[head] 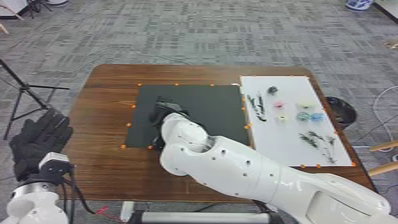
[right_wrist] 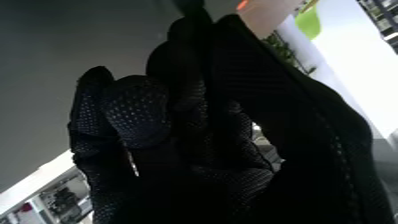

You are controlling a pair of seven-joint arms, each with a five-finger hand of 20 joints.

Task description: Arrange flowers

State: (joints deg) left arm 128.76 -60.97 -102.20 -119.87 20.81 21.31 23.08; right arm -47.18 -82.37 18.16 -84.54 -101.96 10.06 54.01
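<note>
The dark piece (right_wrist: 189, 6) lay lengthwise along the fingers of the right hand (head: 168, 109), pinched with the thumb, near the black sheet's (head: 209, 95) left edge; the left hand (head: 41, 136), nearer the camera, was open beyond the table's (head: 107, 120) left edge.

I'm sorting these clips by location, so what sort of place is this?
Probably an office or lab room: grey carpet tiles cover the floor, a black tripod stands left of the wooden table, and a dark bin sits at its right.
</note>
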